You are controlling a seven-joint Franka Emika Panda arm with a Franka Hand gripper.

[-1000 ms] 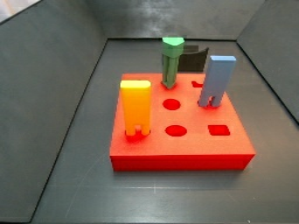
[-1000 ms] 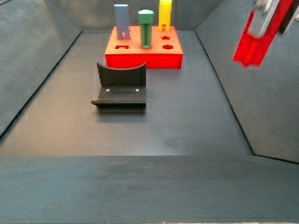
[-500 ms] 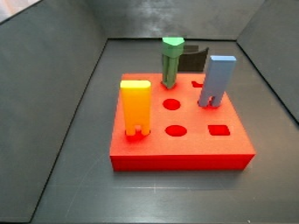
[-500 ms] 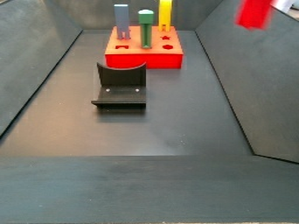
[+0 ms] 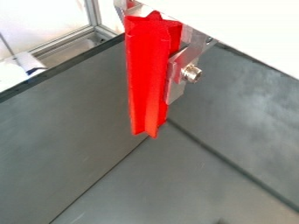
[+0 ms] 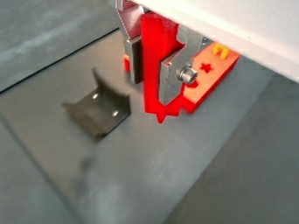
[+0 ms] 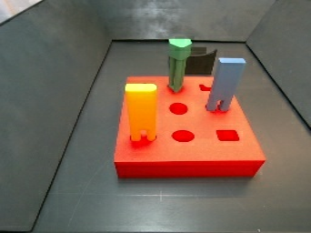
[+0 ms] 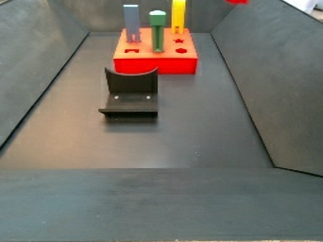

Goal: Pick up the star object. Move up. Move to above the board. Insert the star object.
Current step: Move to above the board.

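My gripper [image 5: 159,80] is shut on the red star object [image 5: 145,96], a long star-section bar that hangs upright between the silver fingers [image 5: 181,72]. Both wrist views show the grip [image 6: 153,74], with the star's lower end [image 6: 158,107] poking out below the fingers. It is high above the dark floor. In a side view only a red sliver of the star [image 8: 237,2] shows at the top edge; the gripper itself is out of frame there. The red board [image 7: 201,157] lies flat on the floor and also shows far off [image 8: 157,63] and beyond the star [image 6: 212,68].
On the board stand an orange peg [image 7: 141,111], a green peg [image 7: 180,62] and a blue peg [image 7: 225,84]. Round holes [image 7: 184,136] and a square hole [image 7: 227,136] are open. The dark fixture [image 8: 130,93] stands on the floor before the board. Grey walls surround the floor.
The gripper and star have risen: a second ago the star hung at the right in the side view, now only its lower tip shows at the top edge.
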